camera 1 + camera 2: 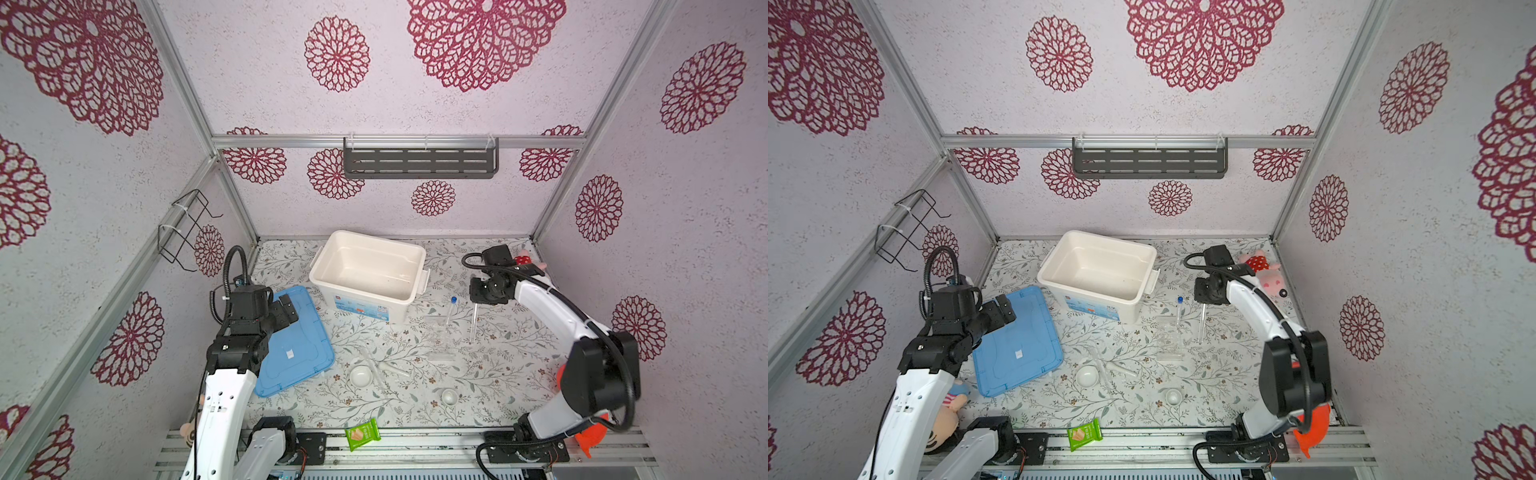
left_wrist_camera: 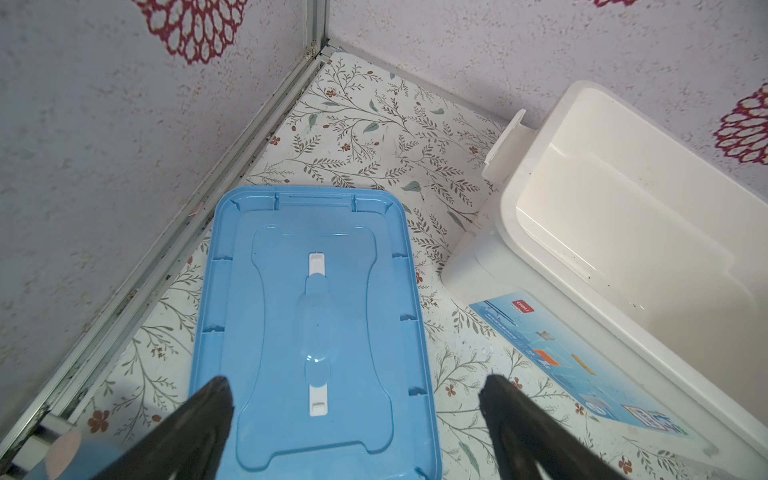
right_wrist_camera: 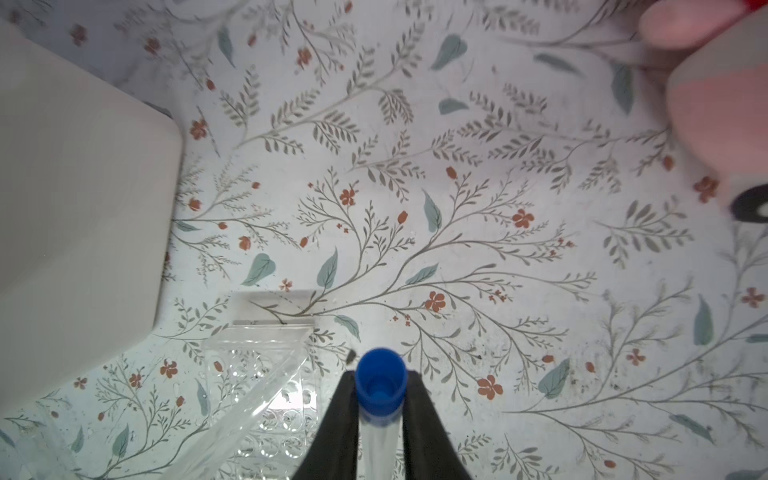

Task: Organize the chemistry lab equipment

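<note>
Two blue-capped tubes sit right of centre in both top views: the held tube (image 1: 475, 320) clamped in the right end effector (image 3: 381, 376), the free tube (image 1: 451, 309) leaning on a clear rack (image 1: 441, 332). The left end effector (image 2: 356, 379), spread apart, hangs over the blue lid (image 2: 316, 332).

Pale textured walls (image 1: 395, 104) printed with dark red flowers meet at grey metal rails (image 1: 291, 142). A dark slotted shelf (image 1: 420, 163) hangs at 12 o'clock and a black wire rack (image 1: 187, 228) at 9 o'clock. The tabletop (image 1: 498, 374) has a leafy floral covering, evenly lit.
</note>
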### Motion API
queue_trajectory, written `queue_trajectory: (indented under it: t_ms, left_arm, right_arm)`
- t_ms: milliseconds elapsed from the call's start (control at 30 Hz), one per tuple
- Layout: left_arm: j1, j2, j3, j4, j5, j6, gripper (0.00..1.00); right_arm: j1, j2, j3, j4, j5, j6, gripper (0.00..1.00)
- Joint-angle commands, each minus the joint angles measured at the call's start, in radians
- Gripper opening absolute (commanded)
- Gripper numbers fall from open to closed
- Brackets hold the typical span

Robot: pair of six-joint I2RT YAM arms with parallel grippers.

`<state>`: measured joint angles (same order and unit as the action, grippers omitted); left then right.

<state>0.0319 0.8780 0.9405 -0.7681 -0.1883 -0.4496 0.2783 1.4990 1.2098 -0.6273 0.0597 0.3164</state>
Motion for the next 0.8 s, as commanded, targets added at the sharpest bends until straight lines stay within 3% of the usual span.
queue_trajectory:
  t_ms: [0, 200, 367, 533, 767]
  left_arm:
    - [0.006, 0.018, 0.036, 0.023, 0.039, -0.025, 0.97]
    - [0.006, 0.056, 0.066, 0.017, 0.065, -0.045, 0.97]
    - [0.008, 0.076, 0.054, 0.064, 0.089, -0.078, 0.97]
    - [0.008, 0.128, 0.081, 0.083, 0.128, -0.102, 0.97]
    - [0.008, 0.157, 0.107, 0.087, 0.141, -0.114, 0.97]
  right_arm:
    - [0.072, -0.148, -0.161, 0.23, 0.159, 0.044, 0.2]
    - [0.265, -0.469, -0.457, 0.545, 0.362, 0.081, 0.2]
    - [0.447, -0.631, -0.653, 0.753, 0.596, 0.088, 0.18]
    - [0.571, -0.671, -0.736, 0.909, 0.749, -0.003, 0.16]
    - [0.594, -0.575, -0.752, 1.043, 0.779, -0.033, 0.16]
